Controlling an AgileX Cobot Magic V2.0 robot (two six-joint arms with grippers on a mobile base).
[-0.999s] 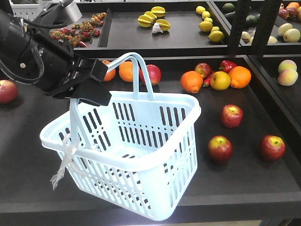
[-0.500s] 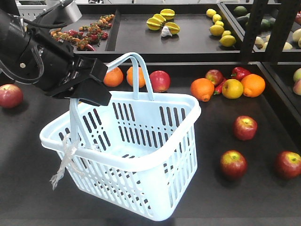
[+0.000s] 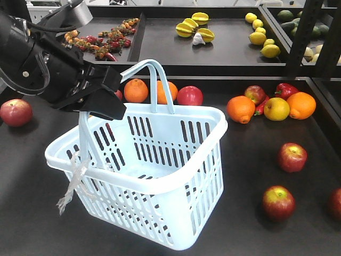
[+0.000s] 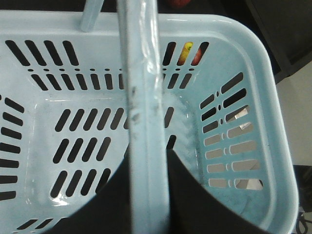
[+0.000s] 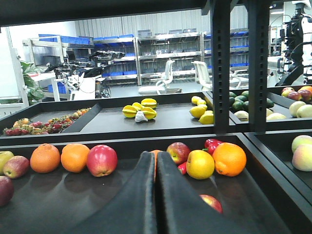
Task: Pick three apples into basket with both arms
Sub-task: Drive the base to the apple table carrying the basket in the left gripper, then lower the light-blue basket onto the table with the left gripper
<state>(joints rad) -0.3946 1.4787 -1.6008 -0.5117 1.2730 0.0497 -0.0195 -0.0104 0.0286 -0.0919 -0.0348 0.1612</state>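
Observation:
The pale blue basket hangs tilted and holds nothing, one hoop handle pinched by my left gripper. From the left wrist, that handle runs between the black fingers of the left gripper, above the bare basket floor. Three dark red apples lie at the right front: one, one, and one cut by the frame edge. My right gripper is shut on nothing, low over the table; an apple peeks from behind its right finger.
More apples lie at the far left and behind the basket. Oranges, a yellow fruit and a red pepper sit at back right. A raised shelf with starfruit and a black upright post stand behind.
The table and all its fruit have slid rightward in the front view. The left arm and the basket keep the same place in the frame.

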